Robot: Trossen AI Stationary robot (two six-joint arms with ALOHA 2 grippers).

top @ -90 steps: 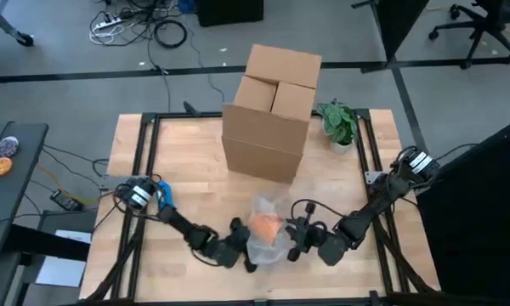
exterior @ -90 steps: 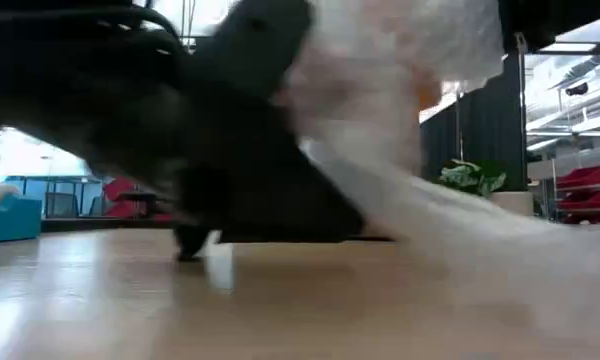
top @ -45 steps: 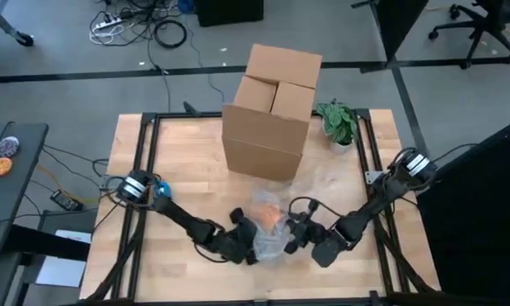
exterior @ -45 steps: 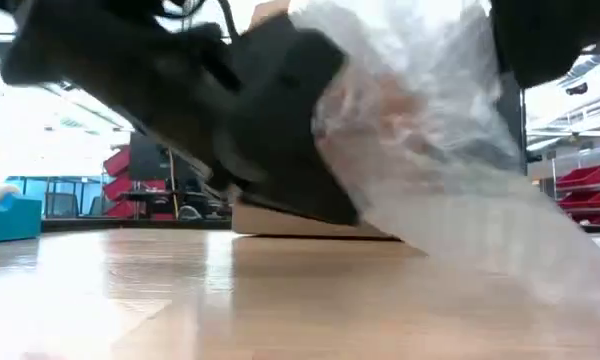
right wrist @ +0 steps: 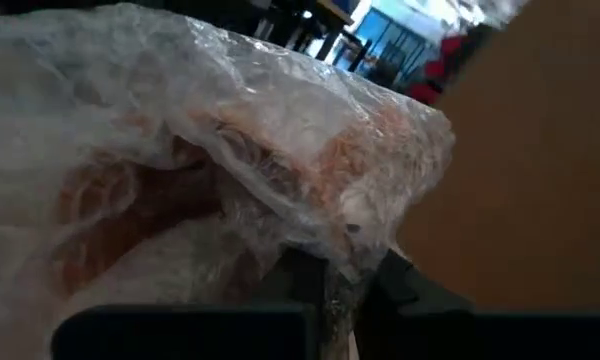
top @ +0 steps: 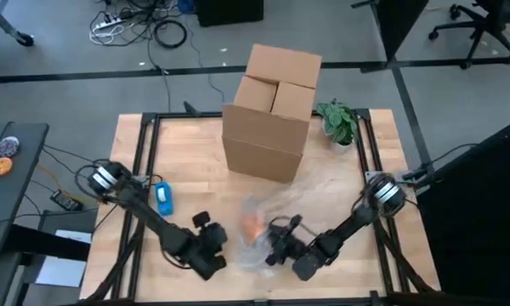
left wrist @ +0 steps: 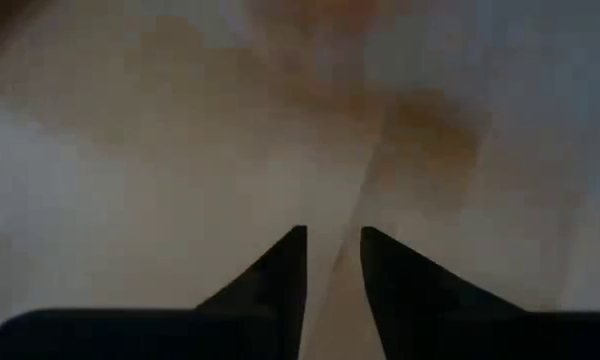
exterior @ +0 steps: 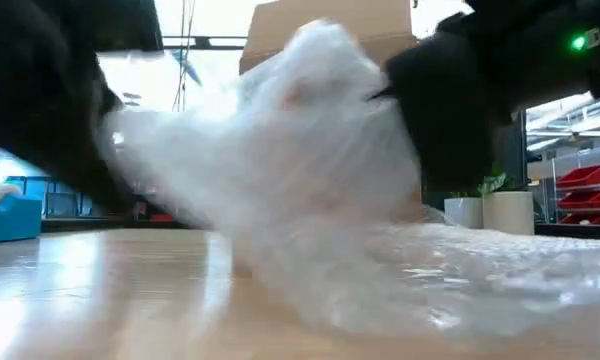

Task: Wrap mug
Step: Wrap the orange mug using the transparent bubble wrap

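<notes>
An orange mug lies on the table near its front edge, inside a crumpled sheet of clear bubble wrap. It shows orange through the wrap in the right wrist view. My right gripper is at the bundle's right near side, shut on the wrap. My left gripper stands a little to the left of the bundle, apart from it. Its fingers show a narrow gap with nothing between them. In the low view the wrap rises in a heap. My right gripper pinches a gathered edge of the bubble wrap between its two fingers, coming in low from the table's right near side. The wrap is drawn up over the mug from the pinch, and its far part lies spread on the table.
A tall cardboard box stands at the back middle, just behind the wrap. A small potted plant is at its right. A blue object lies on the table's left part, beside my left arm.
My left gripper has drawn back from the bundle toward the table's left and near edge and is now clear of it. My right gripper has moved left and nearer with the wrap, pulling it over the mug. The bundle has shifted a little to the left.
</notes>
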